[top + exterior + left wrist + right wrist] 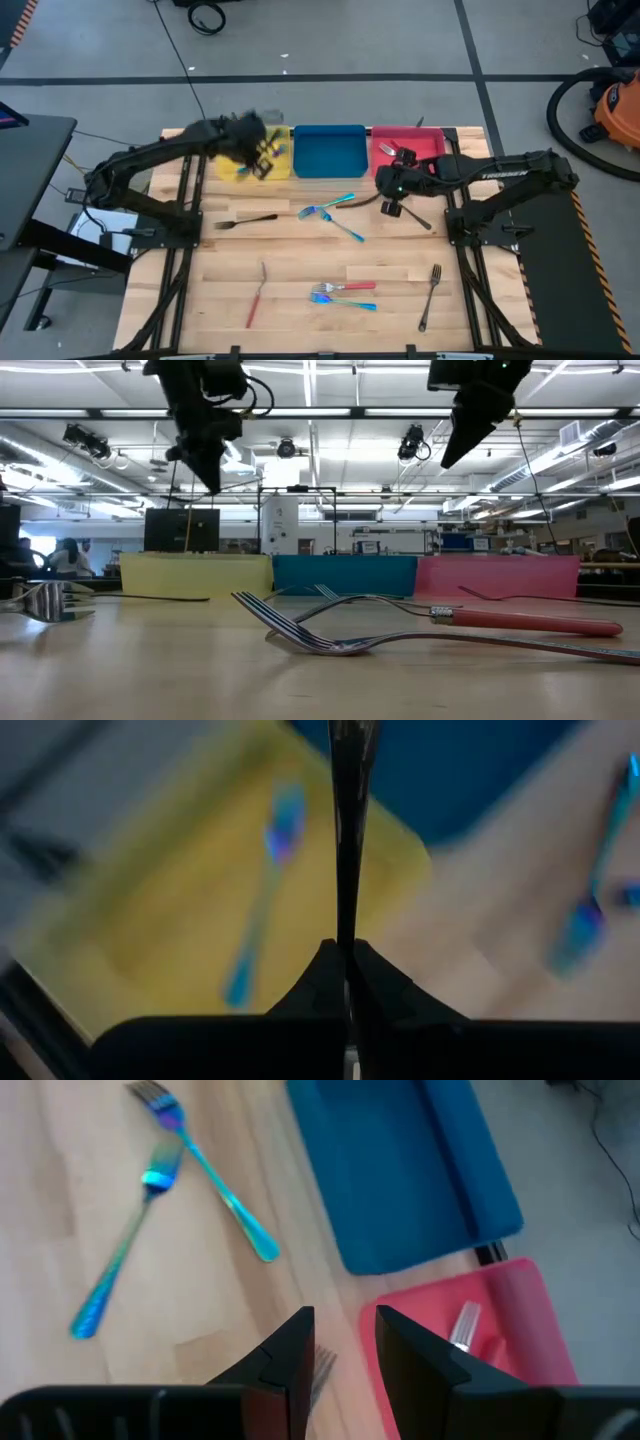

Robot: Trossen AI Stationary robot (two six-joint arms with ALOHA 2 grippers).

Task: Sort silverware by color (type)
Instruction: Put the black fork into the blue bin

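My left gripper (258,152) hangs above the yellow tray (225,170), shut on a dark grey utensil (350,820) seen edge-on. A blue fork (262,910) lies in that tray. My right gripper (340,1340) is open and empty, above the table at the red tray's (510,1330) near left corner. A grey utensil's tip (322,1365) lies on the wood under it. Two blue forks (327,207) (345,228) lie crossed mid-table. In the low view both grippers (212,475) (450,455) are high above the table. My left gripper pinches the dark grey utensil between its two fingers, on a thin part (347,925) of it. Which end this is cannot be told. The utensil points straight ahead along the fingers and is lifted clear above the yellow tray (180,900).
The blue tray (328,150) stands between the yellow and red ones along the far edge. A silver piece (465,1325) lies in the red tray. On the wood lie a dark fork (245,222), a red fork (257,295), red and blue pieces (345,292) and a dark fork (430,295).
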